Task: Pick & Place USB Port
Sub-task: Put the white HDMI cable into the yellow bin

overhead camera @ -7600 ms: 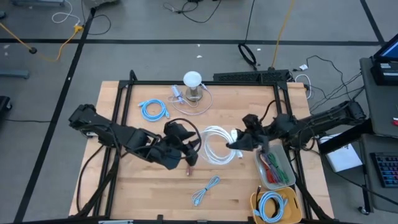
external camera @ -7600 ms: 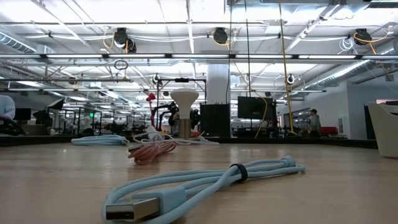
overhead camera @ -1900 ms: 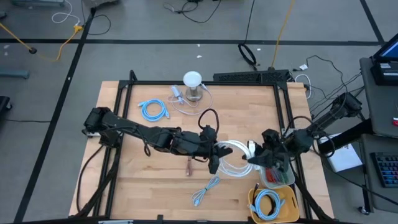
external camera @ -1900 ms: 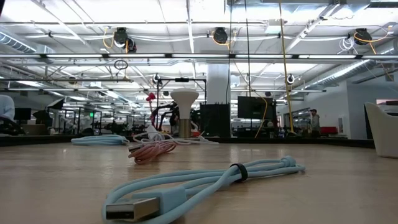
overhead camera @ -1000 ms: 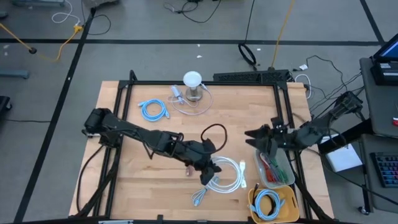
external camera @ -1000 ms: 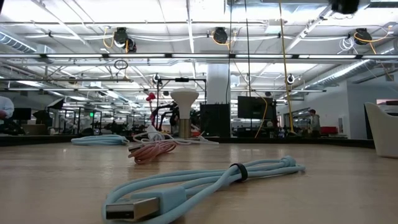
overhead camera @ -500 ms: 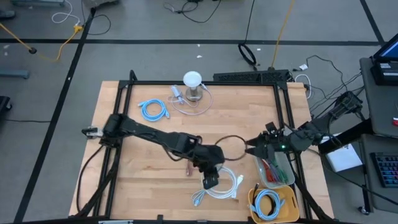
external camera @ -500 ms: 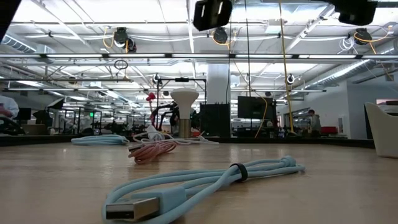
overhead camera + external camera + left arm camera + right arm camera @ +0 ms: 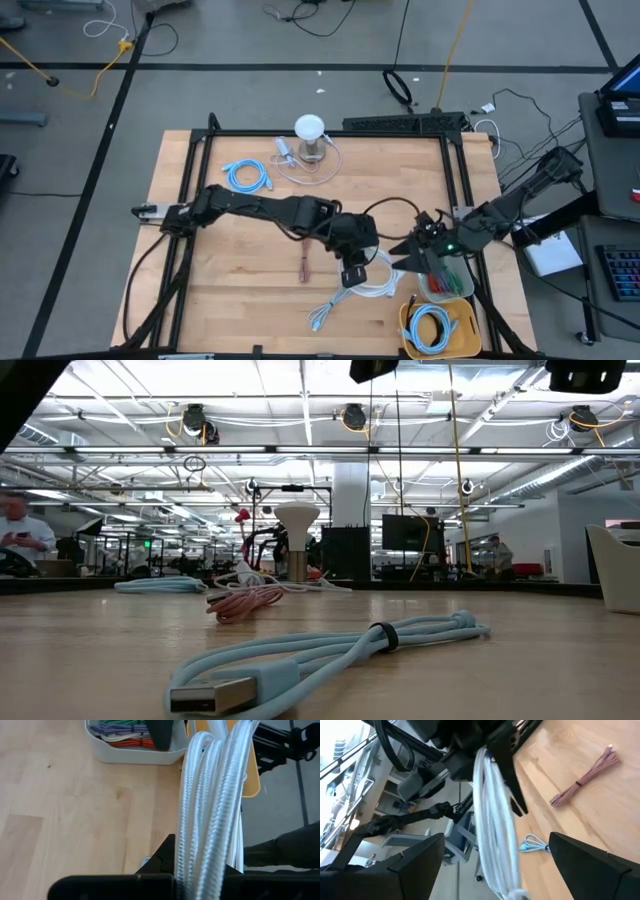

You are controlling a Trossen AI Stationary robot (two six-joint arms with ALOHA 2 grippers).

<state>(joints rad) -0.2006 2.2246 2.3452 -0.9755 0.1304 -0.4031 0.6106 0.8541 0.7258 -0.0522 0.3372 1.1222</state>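
My left gripper (image 9: 352, 272) is shut on a coil of white braided cable (image 9: 378, 287), near the table's right front. In the right wrist view the white coil (image 9: 492, 840) hangs below it, above the wood. My right gripper (image 9: 408, 248) stands open just right of the coil, facing it and touching nothing; its fingers (image 9: 415, 865) frame the coil from a distance. A light-blue cable with a USB plug (image 9: 300, 660) lies on the table near the front edge. A pink cable bundle (image 9: 305, 268) lies left of my left gripper. My left gripper pinches several strands of the white coil (image 9: 200, 865) side by side between its two fingers. The fingers come from above, slanting down. The rest of the coil (image 9: 495, 870) hangs slack below them, clear of the table.
A grey tray (image 9: 452, 285) with coloured cables and a yellow bowl (image 9: 412, 322) holding a blue cable stand at the right front. A blue coil (image 9: 247, 177) and a white lamp (image 9: 310, 130) with a cable sit at the back. A person (image 9: 20, 525) is in the room.
My left gripper has carried the white coil a little toward the table's right edge and downward; the coil now hangs clear of the table. My right gripper has come toward the near edge and closer to the coil, opening.
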